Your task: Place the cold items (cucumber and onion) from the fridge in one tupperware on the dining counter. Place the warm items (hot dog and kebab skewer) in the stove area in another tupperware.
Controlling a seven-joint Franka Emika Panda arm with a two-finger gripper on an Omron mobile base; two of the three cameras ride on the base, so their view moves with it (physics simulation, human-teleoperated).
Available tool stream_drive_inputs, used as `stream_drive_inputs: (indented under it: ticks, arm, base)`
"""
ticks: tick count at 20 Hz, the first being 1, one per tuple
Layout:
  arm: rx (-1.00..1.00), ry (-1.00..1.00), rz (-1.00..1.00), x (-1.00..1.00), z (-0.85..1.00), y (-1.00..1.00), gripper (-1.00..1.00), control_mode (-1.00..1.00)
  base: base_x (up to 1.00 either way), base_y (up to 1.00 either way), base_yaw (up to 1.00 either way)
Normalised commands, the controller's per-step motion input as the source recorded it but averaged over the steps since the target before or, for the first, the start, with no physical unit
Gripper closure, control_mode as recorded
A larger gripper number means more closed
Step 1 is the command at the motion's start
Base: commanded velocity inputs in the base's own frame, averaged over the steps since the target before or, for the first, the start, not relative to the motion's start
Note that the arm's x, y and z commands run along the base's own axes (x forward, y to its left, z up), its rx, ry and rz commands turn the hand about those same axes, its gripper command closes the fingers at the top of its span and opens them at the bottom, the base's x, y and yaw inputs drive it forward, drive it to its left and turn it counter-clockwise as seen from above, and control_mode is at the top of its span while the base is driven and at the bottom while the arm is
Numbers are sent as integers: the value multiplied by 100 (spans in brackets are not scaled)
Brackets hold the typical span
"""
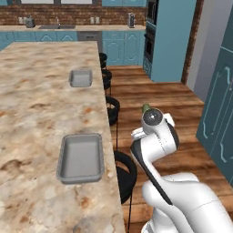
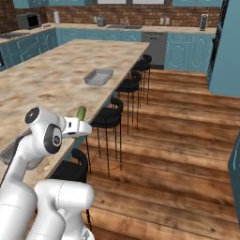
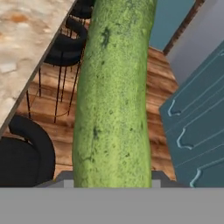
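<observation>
My gripper (image 2: 80, 123) is shut on the green cucumber (image 3: 113, 96), which stands upright in it, its tip showing above the wrist (image 1: 146, 108). The hand hangs beside the dining counter (image 1: 32, 104), over the stools and off the counter's edge. An empty grey tupperware (image 1: 81, 158) lies on the counter near that edge, level with my arm. A second empty tupperware (image 1: 81, 78) lies farther along (image 2: 99, 76). The onion, hot dog, kebab skewer and fridge are out of view.
Black stools (image 2: 107, 117) line the counter's side right under the hand. Wooden floor (image 2: 178, 154) opens to the right. Teal cabinets (image 1: 218, 113) stand on the right, and a wall counter with a sink (image 1: 57, 27) runs along the back.
</observation>
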Motion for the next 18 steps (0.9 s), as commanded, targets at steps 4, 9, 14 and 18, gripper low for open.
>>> stream_drive_inputs:
  ticks: [4, 9, 14, 18]
  arm:
    - [15, -11, 17, 25, 15, 11, 100, -100]
    - [8, 23, 44, 1, 0, 93, 100, -100]
    - [0, 50, 16, 9, 0, 99, 100, -100]
    - [-1, 35, 0, 25, -32, 100, 100, -100]
  base:
    - [0, 0, 0]
    - [0, 0, 0]
    - [0, 0, 0]
    - [0, 0, 0]
